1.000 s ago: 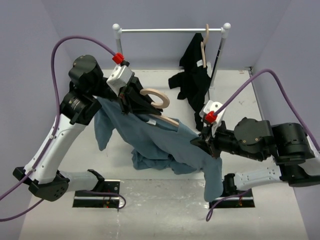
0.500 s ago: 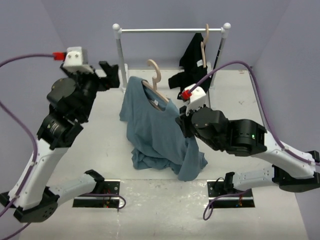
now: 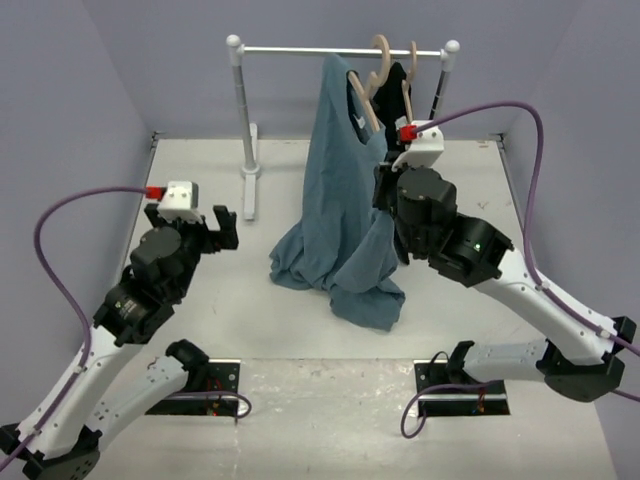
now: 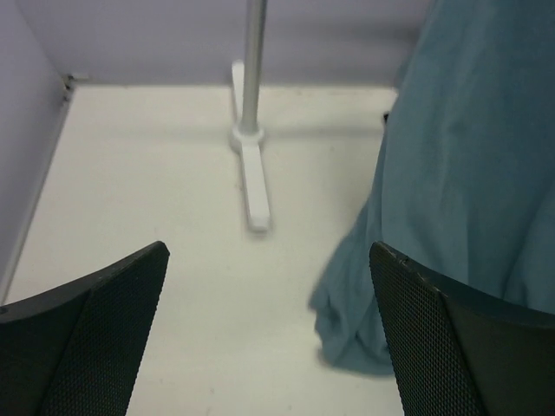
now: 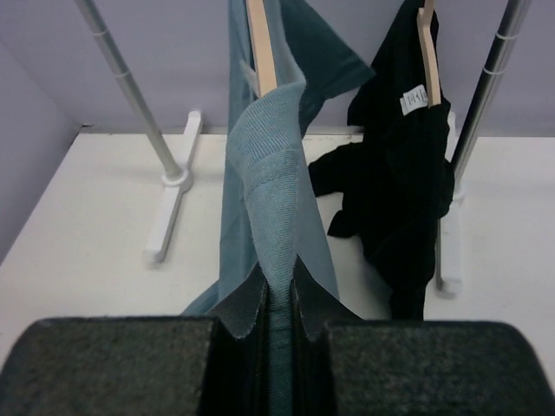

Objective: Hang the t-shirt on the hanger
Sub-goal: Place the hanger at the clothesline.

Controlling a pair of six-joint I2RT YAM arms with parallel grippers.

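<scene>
The blue-grey t-shirt [image 3: 335, 200] hangs from the rail and its lower part pools on the table. The pale wooden hanger [image 3: 368, 100] hooks on the rail, with one arm [image 5: 260, 43] inside the t-shirt's neck. My right gripper [image 3: 386, 192] is shut on the t-shirt's ribbed collar [image 5: 273, 165], just below the hanger's arm; the jaws [image 5: 279, 290] pinch the fabric. My left gripper [image 3: 203, 222] is open and empty, left of the t-shirt and above the table. In the left wrist view the t-shirt [image 4: 468, 173] fills the right side beyond the gripper [image 4: 267, 256].
A white clothes rack [image 3: 340, 49] stands at the back, its left post and foot [image 4: 251, 173] in front of my left gripper. A second wooden hanger with a black garment [image 5: 399, 165] hangs to the right of the t-shirt. Purple walls enclose the table.
</scene>
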